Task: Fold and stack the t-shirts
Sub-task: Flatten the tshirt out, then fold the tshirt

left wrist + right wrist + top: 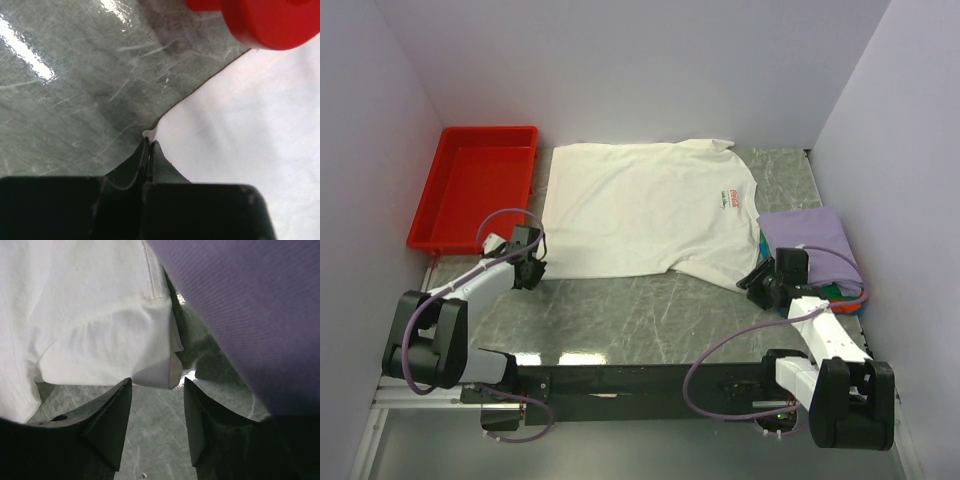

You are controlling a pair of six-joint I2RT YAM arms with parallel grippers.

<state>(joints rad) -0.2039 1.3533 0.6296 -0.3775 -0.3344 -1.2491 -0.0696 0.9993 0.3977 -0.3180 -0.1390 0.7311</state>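
Observation:
The white t-shirt point(640, 205) lies spread flat at the back middle of the table, with a small red print near its right side. My left gripper point(532, 268) is at its near-left corner. In the left wrist view the jaws point(150, 143) are shut, with the shirt's corner point(235, 140) drawn to a point at their tip. My right gripper point(757, 283) is open at the shirt's right sleeve. In the right wrist view the sleeve's end point(150, 350) lies just ahead of the open jaws point(157, 385). The folded lavender t-shirt point(807, 240) tops a stack at the right, with teal, green and orange edges point(840, 300) beneath.
A red plastic tray point(475, 185) stands at the back left, its corner close to the left gripper in the left wrist view point(270, 22). White walls close in the left, back and right. The grey marbled tabletop point(650, 310) lies bare between the arms.

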